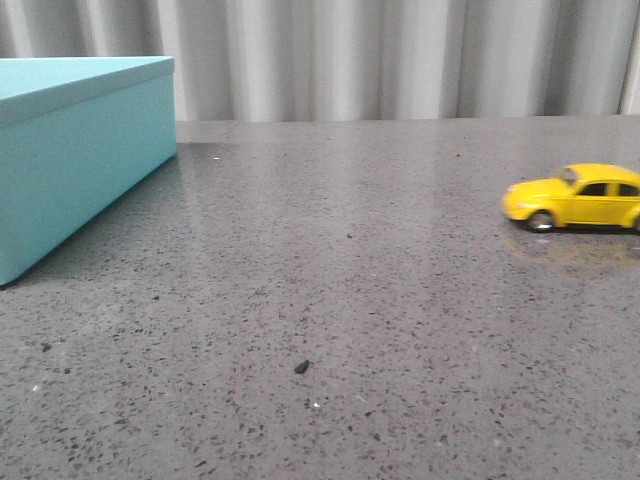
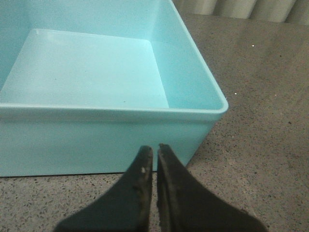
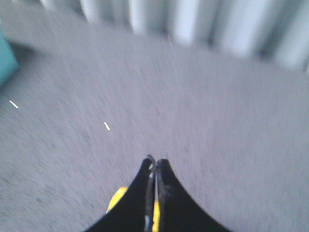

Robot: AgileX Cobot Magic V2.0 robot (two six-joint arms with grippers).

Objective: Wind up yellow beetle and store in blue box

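While our large turquoise-blue plastic box (image 1: 80, 150) sits open and empty at left, our left gripper (image 2: 155, 153) is clenched on nothing; our right gripper (image 3: 154, 166) looks pressed together above the small glossy yellow beetle car (image 1: 578, 196), which stands unstored on the grey speckled table (image 1: 330, 300) at right.

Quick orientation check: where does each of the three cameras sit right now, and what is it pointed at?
Front: low, facing forward over the table; blue box left, yellow beetle right; no arms visible.
Left wrist: above the left end effector, shut, looking into the empty box.
Right wrist: blurred, behind the shut right end effector, beetle beneath.
Shared: the box appears in all three; the beetle in front and right wrist.
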